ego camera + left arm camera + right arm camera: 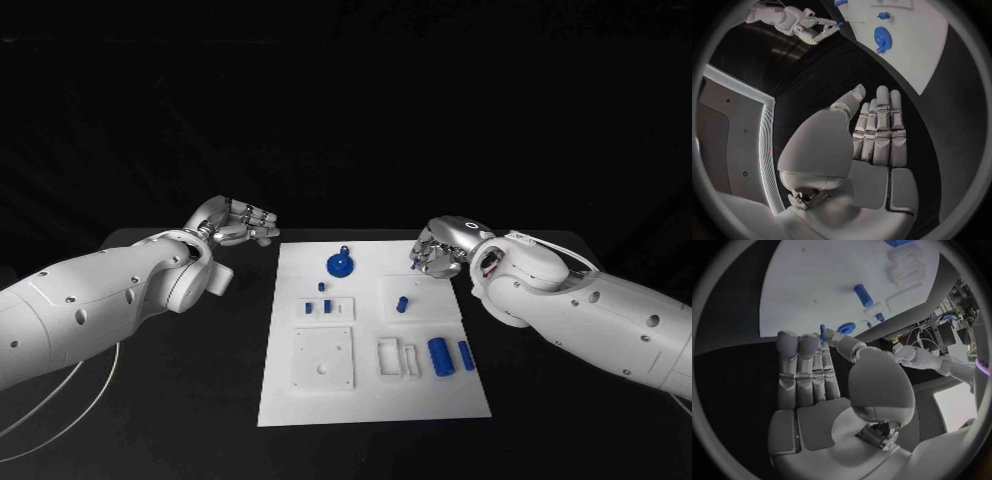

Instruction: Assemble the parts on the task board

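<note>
R hand (437,255) apparently pinches small blue part (822,330); L hand (235,222) open.

— Where's your head camera?
— High up, looking down at the task board (372,340) in mid-table, both arms entering from the sides.
— And your wrist cameras?
— Each sits close behind its own palm, left hand (873,145) and right hand (817,385), facing the board; all three share the blue gear (339,264)

Dim, dark surroundings; wrist views bend at edges.
</note>
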Tool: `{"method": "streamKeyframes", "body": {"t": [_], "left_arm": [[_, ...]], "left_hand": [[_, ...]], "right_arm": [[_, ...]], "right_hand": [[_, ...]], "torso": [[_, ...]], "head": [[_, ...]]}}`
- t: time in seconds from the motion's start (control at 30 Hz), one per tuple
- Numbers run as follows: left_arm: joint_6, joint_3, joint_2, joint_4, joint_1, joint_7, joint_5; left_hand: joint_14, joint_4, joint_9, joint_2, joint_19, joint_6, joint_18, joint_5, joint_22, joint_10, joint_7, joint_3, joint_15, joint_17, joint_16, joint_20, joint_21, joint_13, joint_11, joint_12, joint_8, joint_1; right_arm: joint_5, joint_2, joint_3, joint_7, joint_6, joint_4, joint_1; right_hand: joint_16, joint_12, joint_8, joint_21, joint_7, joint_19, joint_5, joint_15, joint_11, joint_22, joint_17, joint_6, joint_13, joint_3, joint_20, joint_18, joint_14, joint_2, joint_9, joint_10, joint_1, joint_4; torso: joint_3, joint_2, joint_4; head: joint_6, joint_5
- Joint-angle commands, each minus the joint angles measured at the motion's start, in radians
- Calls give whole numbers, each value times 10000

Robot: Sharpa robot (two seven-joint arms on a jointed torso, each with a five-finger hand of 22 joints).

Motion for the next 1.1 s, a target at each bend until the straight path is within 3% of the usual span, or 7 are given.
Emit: {"method": "streamKeyframes", "body": {"t": [0.03, 0.3, 0.47, 0.63, 0.8, 1.0, 1.1], "left_arm": [[121, 12, 28, 30, 14, 152, 66], [82, 12, 12, 213, 13, 180, 67], [-18, 11, 24, 343, 12, 215, 67], [-254, 8, 77, 478, 12, 175, -432], [-393, 7, 143, 558, 10, 175, -588], [-569, 6, 252, 525, 9, 143, -561], [-608, 6, 287, 509, 9, 133, -610]], "left_hand": [[28, -35, -5, 92, 48, 12, -158, 42, 8, -49, 55, -25, 1, 8, -12, 26, 8, -2, 3, 23, -3, 23], [28, -35, -5, 92, 48, 12, -158, 42, 8, -49, 55, -25, 1, 8, -12, 26, 8, -2, 3, 23, -3, 23], [28, -46, -5, 99, 45, 15, -155, 49, 28, -28, 54, -23, 1, 20, -22, 27, 6, -2, -2, 26, -3, 22], [28, -45, -4, 95, 40, 25, -158, 64, 40, -18, 54, -24, 0, 24, -26, 27, 6, -3, -4, 22, -1, 18], [29, -41, -5, 94, 37, 28, -158, 62, 45, -3, 53, -21, -1, 27, -27, 27, 5, -2, -9, 26, -3, 18], [33, -38, -6, 109, 43, 27, -156, 73, 55, 17, 53, -8, -6, 31, -26, 22, 10, -3, -15, 25, -5, 25], [33, -38, -6, 109, 43, 27, -156, 73, 55, 17, 53, -8, -6, 31, -26, 22, 10, -3, -15, 25, -5, 25]], "right_arm": [[464, -57, 36, 145, -128, 383, -1], [-113, 72, 63, 201, -227, 1404, -143], [-752, 226, -37, 86, -320, 1890, -261], [-1444, 450, -433, -297, -479, 2228, -322], [-1763, 674, -849, -447, -546, 2423, -346], [-2036, 1013, -1484, -510, -633, 2372, -439], [-2175, 1157, -1663, -577, -712, 2303, -523]], "right_hand": [[-72, 36, 43, -73, -13, 86, 4, -29, 30, 73, -9, 61, 15, -51, -25, 202, 42, 32, 7, 69, 73, -32], [-80, 37, 43, -154, -13, 118, -4, -24, 30, 227, -11, 58, 12, -80, -21, 193, 42, 55, 3, 61, 80, -45], [-71, 35, 44, -180, -17, 144, -31, -21, 27, 315, -7, 71, 14, -69, -18, 187, 55, 42, 4, 73, 87, -41], [-57, 31, 35, -128, -26, 248, -33, -27, 15, 590, -15, 112, 12, 37, -22, 165, 114, -39, 8, 119, 84, -16], [-72, 35, 41, -150, -31, 284, -28, -35, 12, 771, -36, 112, 10, 29, -31, 160, 120, -39, 8, 121, 99, -5], [-73, 35, 44, -175, -30, 296, -71, -31, 13, 804, -42, 114, 10, 29, -28, 158, 126, -30, 8, 119, 91, -4], [-84, 35, 43, -195, -32, 325, -74, -40, 11, 860, -65, 117, 8, 59, -36, 162, 145, -45, 8, 124, 89, -11]], "torso": [[-18, 5, -6], [-17, 2, 16], [-32, -5, 18], [-24, -20, 17], [-39, -10, 1], [-23, -12, 1], [-20, -1, 9]], "head": [[20, 51], [-14, 216], [-58, 341], [-122, 520], [-154, 708], [-229, 925], [-260, 988]]}}
